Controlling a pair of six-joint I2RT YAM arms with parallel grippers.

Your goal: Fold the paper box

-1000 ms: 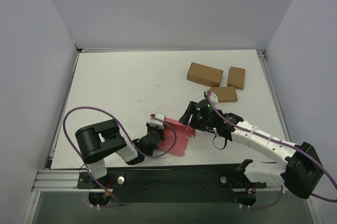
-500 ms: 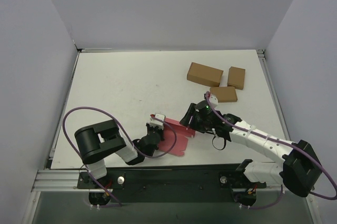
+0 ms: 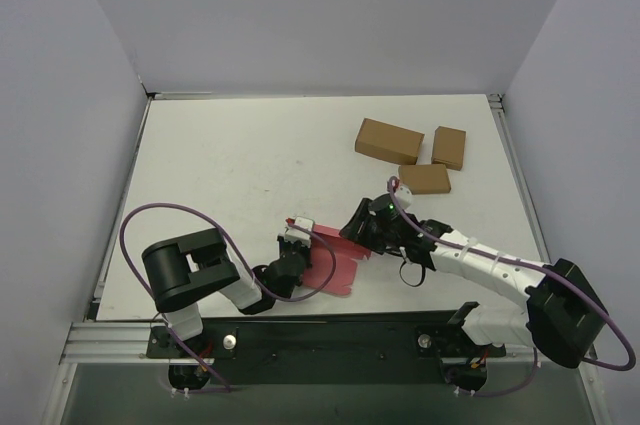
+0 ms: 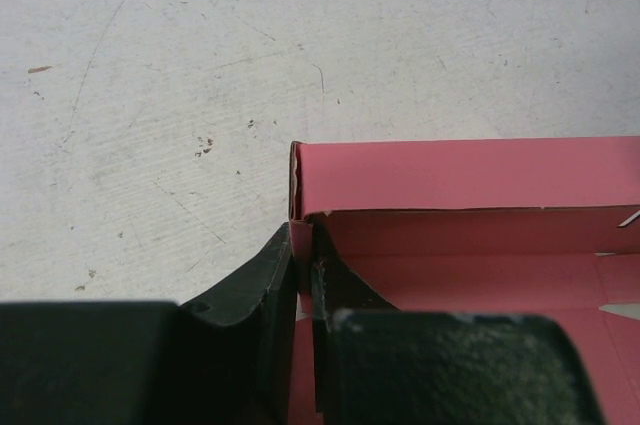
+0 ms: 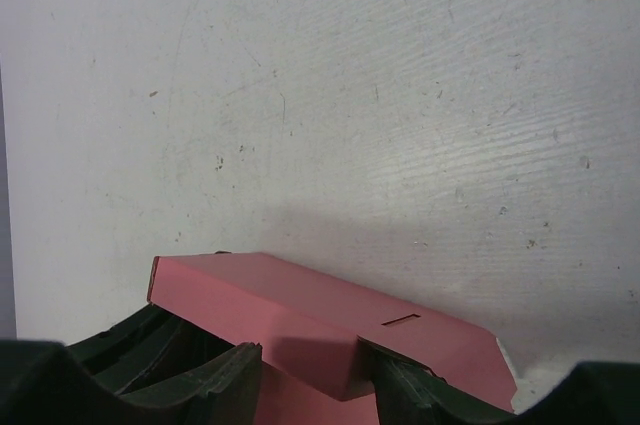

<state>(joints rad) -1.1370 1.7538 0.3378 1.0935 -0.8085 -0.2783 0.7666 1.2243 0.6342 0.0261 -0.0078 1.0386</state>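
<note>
The pink-red paper box (image 3: 338,263) lies partly folded near the table's front edge, between my two grippers. My left gripper (image 3: 293,248) is shut on its left side wall. In the left wrist view the jaws (image 4: 305,270) pinch that thin wall at the corner, and the open box interior (image 4: 470,265) stretches off to the right. My right gripper (image 3: 357,230) is at the box's far right edge. In the right wrist view its fingers (image 5: 310,385) stand apart on either side of a pink flap (image 5: 300,305) that has a small slot. Its fingertips are at the bottom of the frame.
Three brown cardboard boxes sit at the back right: a large one (image 3: 389,141), a small one (image 3: 449,147) and one nearer the right arm (image 3: 424,178). Grey walls enclose the white table (image 3: 230,165) on the left, back and right.
My right gripper has come down a little at the box's far edge, and its jaws have closed a little. My left gripper and the box have hardly moved.
</note>
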